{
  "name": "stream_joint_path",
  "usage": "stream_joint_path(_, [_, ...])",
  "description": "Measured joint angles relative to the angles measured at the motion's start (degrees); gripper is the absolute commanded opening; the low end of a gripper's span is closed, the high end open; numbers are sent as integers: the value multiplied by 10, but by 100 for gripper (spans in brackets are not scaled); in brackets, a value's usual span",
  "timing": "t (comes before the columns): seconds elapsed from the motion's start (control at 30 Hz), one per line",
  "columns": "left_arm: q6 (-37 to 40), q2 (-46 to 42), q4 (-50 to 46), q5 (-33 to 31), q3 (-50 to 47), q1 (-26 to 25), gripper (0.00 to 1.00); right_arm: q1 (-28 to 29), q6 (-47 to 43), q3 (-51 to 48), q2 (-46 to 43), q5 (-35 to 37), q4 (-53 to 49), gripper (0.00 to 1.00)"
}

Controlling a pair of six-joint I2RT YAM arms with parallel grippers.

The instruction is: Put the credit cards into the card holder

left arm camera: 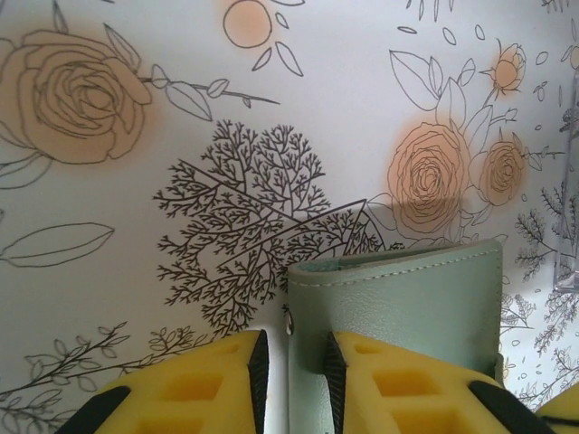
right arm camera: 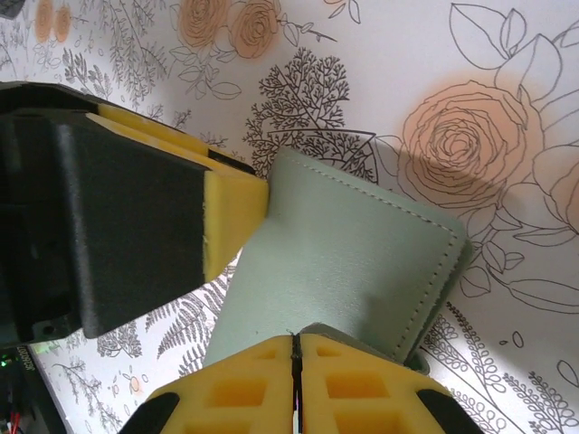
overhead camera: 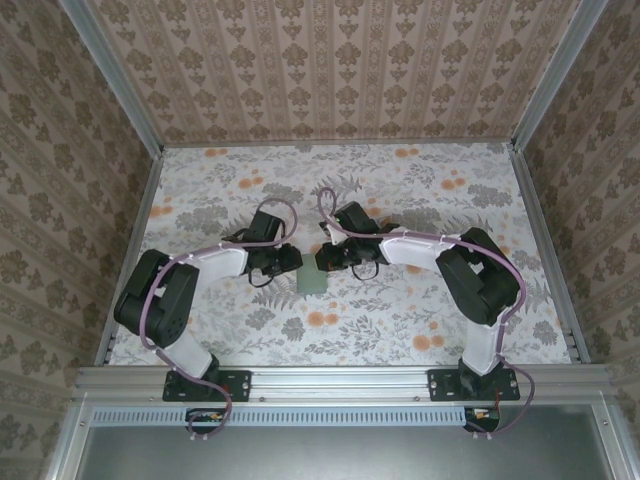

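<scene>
Two stitched edges seem best for holding the probably soft, light grey-green leather-like card holder (overhead camera: pixel 311 281) at centre frame: left end effector (left arm camera: pixel 297 362) narrowly spread astride one, right end effector (right arm camera: pixel 294 353) pressed together.

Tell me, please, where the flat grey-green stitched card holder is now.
In the top view the grey-green card holder lies near the middle of the floral table, between the left gripper and the right gripper.

The grey-green card holder (right arm camera: pixel 344 262) lies on the flowered worktop (right arm camera: pixel 507 54). The right gripper (right arm camera: pixel 292 362) is at its right side, yellow fingers pressed together. The left gripper (right arm camera: pixel 237 212) touches its left corner.
</scene>
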Motion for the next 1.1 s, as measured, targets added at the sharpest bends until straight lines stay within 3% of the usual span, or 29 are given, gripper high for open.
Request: stream_joint_path(1.1, [0,0,0,-3,0,-5,26,20,-31,25,8,56,-38,9])
